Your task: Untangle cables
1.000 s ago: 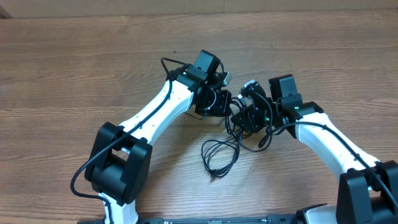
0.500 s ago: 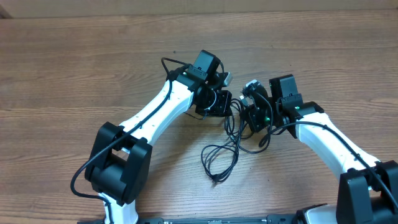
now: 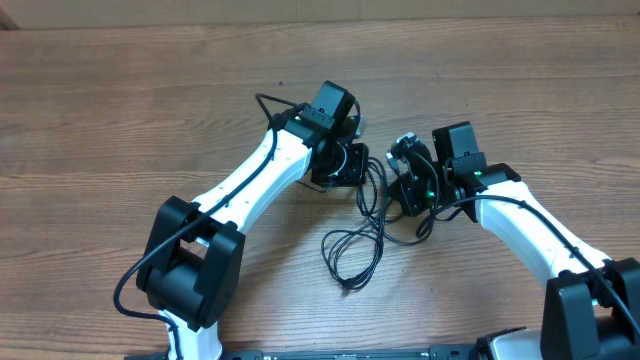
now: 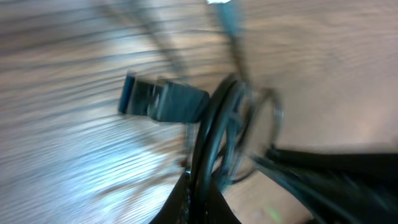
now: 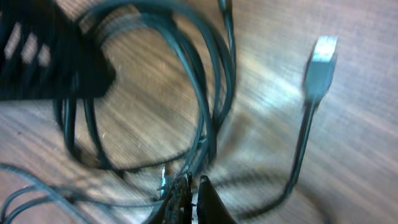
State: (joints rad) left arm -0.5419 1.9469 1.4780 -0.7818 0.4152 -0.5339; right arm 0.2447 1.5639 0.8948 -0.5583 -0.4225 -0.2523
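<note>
Thin black cables (image 3: 374,196) lie tangled on the wooden table between my two grippers, and a loose loop (image 3: 350,250) trails toward the front. In the overhead view my left gripper (image 3: 346,166) sits at the left side of the tangle. The blurred left wrist view shows it (image 4: 200,196) shut on several cable strands (image 4: 217,130), beside a black plug with a blue end (image 4: 163,101). My right gripper (image 3: 408,182) is at the right side. In its wrist view it (image 5: 191,188) is shut where cable loops (image 5: 202,106) meet the fingertips. A silver-tipped plug (image 5: 323,57) lies to the right.
The white arms with their thicker black wires (image 3: 250,180) (image 3: 530,225) come in from the front left and front right. Bare wooden table (image 3: 120,110) surrounds the tangle on every side.
The right gripper has gone from open to shut at the tangle. The left gripper has edged slightly left, and the cables between the two have shifted a little.
</note>
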